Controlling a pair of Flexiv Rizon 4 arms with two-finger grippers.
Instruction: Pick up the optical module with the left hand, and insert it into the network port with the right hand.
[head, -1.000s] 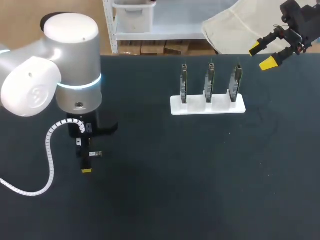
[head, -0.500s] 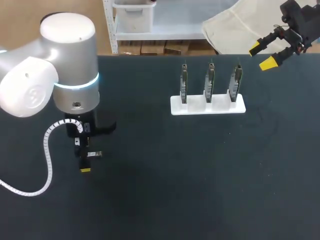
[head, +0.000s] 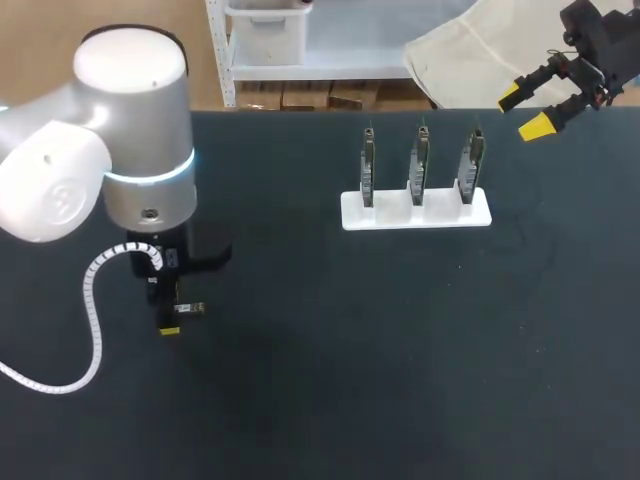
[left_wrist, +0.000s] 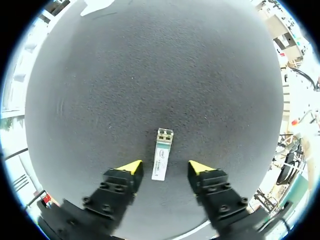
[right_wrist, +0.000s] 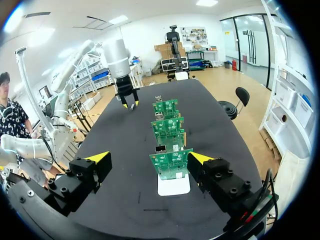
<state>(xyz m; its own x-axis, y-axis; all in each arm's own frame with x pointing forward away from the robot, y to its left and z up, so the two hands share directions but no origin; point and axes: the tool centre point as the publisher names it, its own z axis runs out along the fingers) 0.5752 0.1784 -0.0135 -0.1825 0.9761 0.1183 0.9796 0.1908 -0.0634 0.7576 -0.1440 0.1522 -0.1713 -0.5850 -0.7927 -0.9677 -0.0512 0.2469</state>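
Observation:
The optical module (left_wrist: 161, 160), a small silver bar, lies flat on the black table (left_wrist: 150, 75) between the fingers of my left gripper (left_wrist: 165, 167). Both yellow tips stand a little off its sides, so the gripper is open. From the head view the module (head: 190, 310) shows just beside the left gripper (head: 172, 320), whose far finger is hidden under the wrist. My right gripper (head: 528, 110) hangs open and empty above the table's far right corner. In its own view the right gripper (right_wrist: 150, 157) looks along three upright green circuit boards (right_wrist: 171, 162) with ports.
The three boards (head: 419, 165) stand in a row on a white base (head: 415, 212) at the back middle of the table. A white coiled cable (head: 95, 300) hangs from the left arm. The dark table surface (head: 400, 350) stretches bare in front.
The left gripper's visible yellow tip has drawn closer to the module, and the left arm has shifted slightly. The right arm has not moved.

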